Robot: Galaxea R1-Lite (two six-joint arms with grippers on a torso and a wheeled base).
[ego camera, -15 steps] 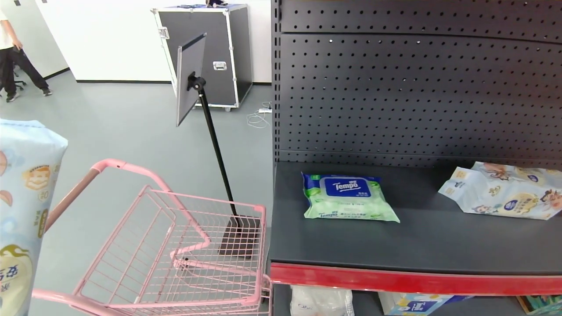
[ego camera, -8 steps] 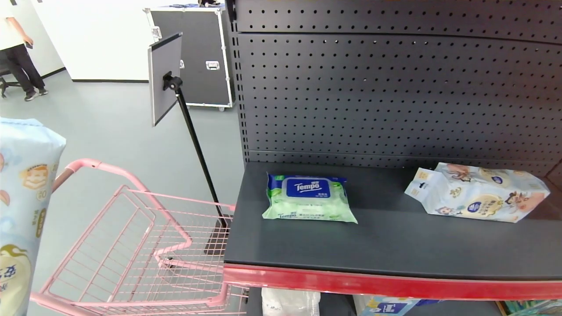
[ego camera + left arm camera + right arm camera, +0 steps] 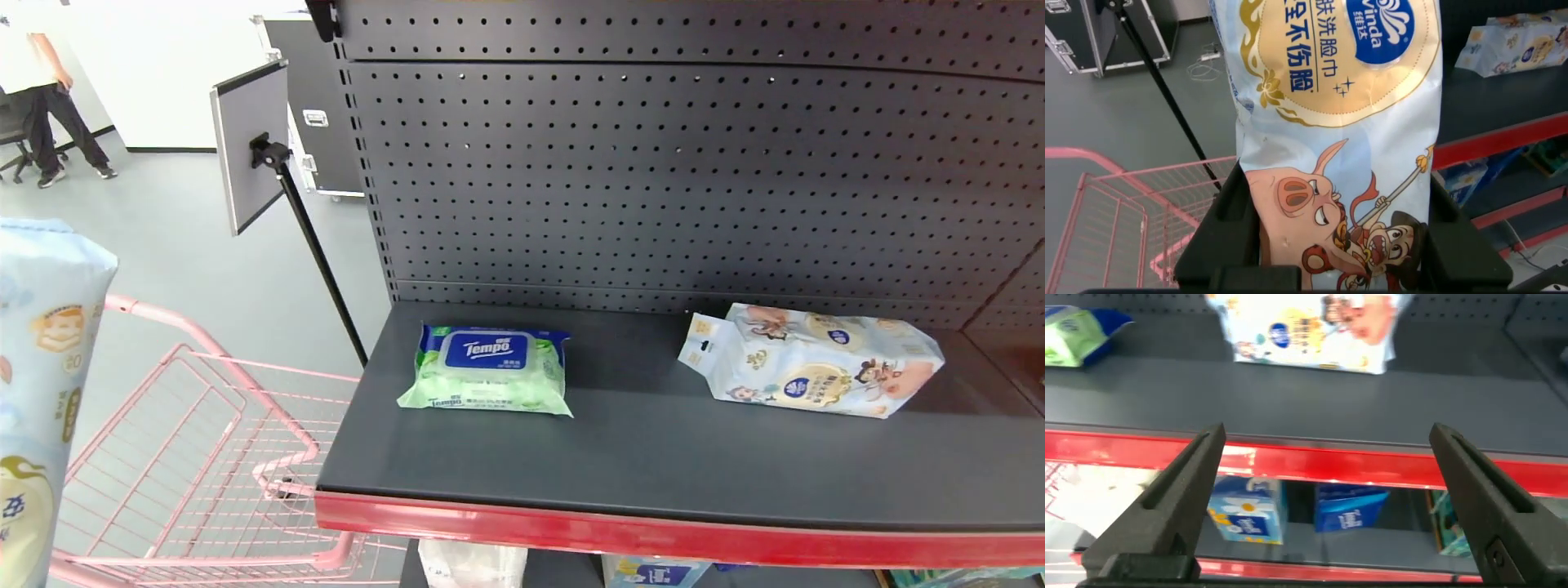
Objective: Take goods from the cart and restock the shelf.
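Observation:
My left gripper (image 3: 1343,245) is shut on a tall pale-blue tissue pack (image 3: 1339,139) printed with cartoon figures, held upright above the pink wire cart (image 3: 1118,204). In the head view that pack (image 3: 41,392) fills the left edge beside the cart (image 3: 188,457). The dark shelf board (image 3: 653,465) with a red front edge carries a green wipes pack (image 3: 488,369) and a similar cartoon pack (image 3: 812,361) lying flat. My right gripper (image 3: 1327,431) is open with nothing between its fingers, just in front of the shelf's red edge (image 3: 1306,461) and below the cartoon pack (image 3: 1306,327).
A perforated dark back panel (image 3: 653,163) rises behind the shelf. A grey panel on a thin black stand (image 3: 249,143) stands to the left of the shelf, behind the cart. Boxed goods (image 3: 1249,510) sit on the lower shelf. Bare board lies between the two packs.
The whole head picture has shifted left, so the camera has moved right along the shelf. The held pack keeps its place at the left edge. The goods on the shelf lie as before.

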